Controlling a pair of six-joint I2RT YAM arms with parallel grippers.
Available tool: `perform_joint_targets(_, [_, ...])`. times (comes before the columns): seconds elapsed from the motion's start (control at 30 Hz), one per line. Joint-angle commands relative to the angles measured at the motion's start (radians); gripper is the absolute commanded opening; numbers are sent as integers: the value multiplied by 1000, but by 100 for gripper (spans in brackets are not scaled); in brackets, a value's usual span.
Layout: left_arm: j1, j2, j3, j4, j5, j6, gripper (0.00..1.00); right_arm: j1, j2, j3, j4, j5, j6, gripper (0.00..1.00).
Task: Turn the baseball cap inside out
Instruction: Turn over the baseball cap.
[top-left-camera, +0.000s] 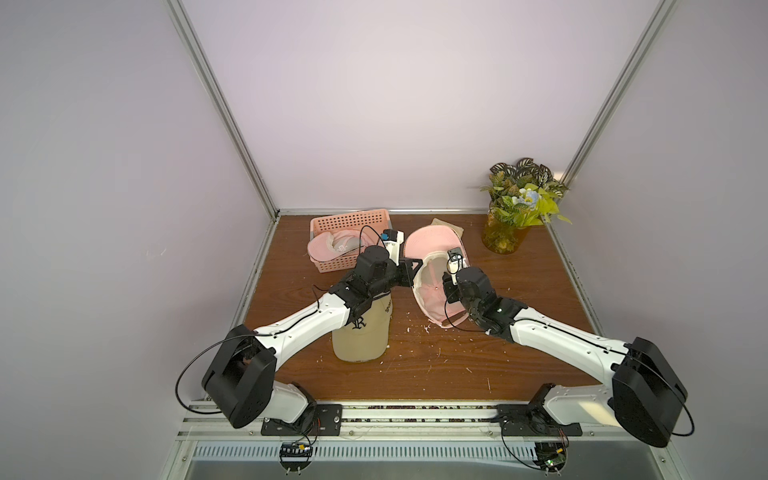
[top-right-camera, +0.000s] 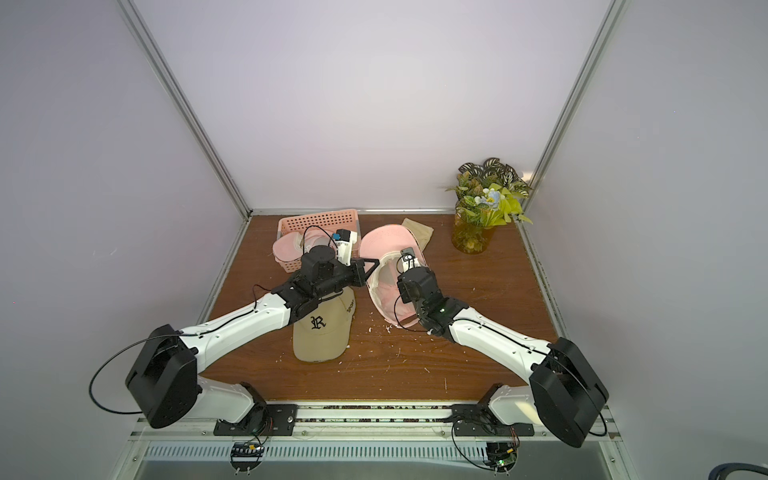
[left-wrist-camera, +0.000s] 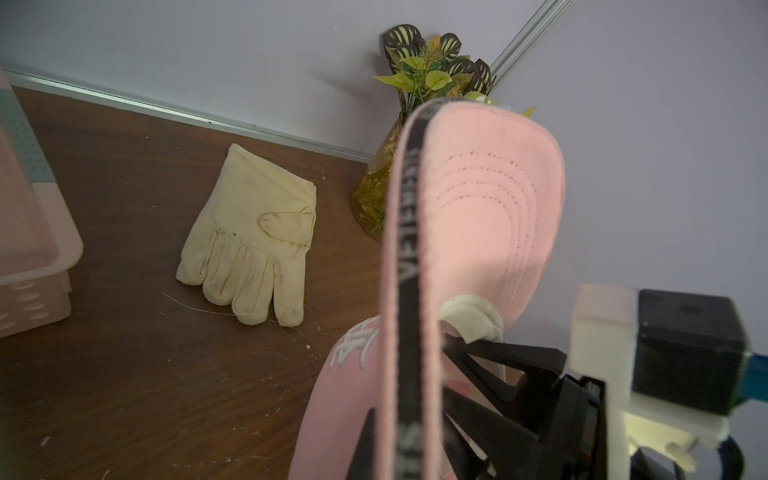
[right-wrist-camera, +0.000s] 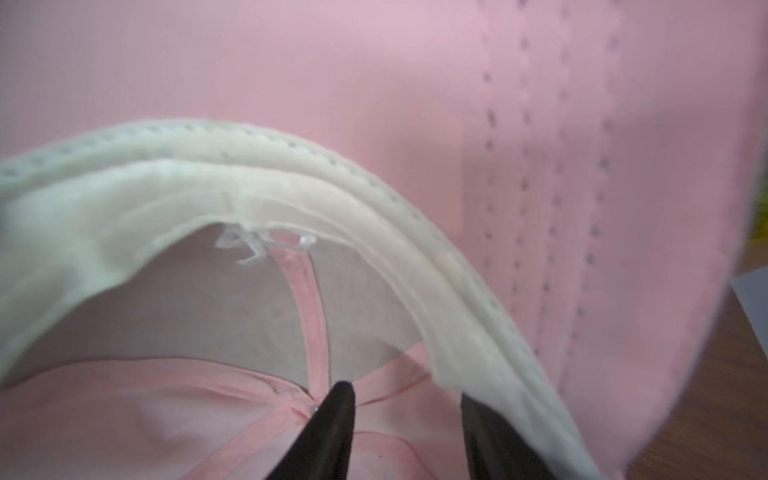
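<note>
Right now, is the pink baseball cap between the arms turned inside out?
Not inside out: the pink baseball cap is a hollow bowl, white sweatband lining its inside, right fingers reaching in.

Your pink cap (top-left-camera: 432, 243) has dotted stitch rows on the brim, an off-white sweatband (right-wrist-camera: 291, 187) inside and a black edge strip (left-wrist-camera: 409, 232) with lettering on it. You've also got a tan cap (top-right-camera: 320, 345) with a black R, a pink basket (top-left-camera: 349, 218) full of holes, a cream glove (left-wrist-camera: 253, 232) and a dark brown woodgrain table (top-left-camera: 457, 365).
</note>
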Motion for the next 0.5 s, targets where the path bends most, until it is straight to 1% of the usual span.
perform_joint_targets(0.0, [-7,-19,26,20,-23,-46,0,0,34,7,-10,144,48,47])
perform_joint_targets(0.23, [-7,-40,24,22,-28,-75,0,0,152,53,-113,242,102,48])
perform_joint_targets(0.33, [-9,-49,21,26,-25,-72,0,0,193,67,-132,230,108,48])
perform_joint_targets(0.47, [-9,-48,19,21,-28,-59,0,1,217,89,-142,170,106,50])
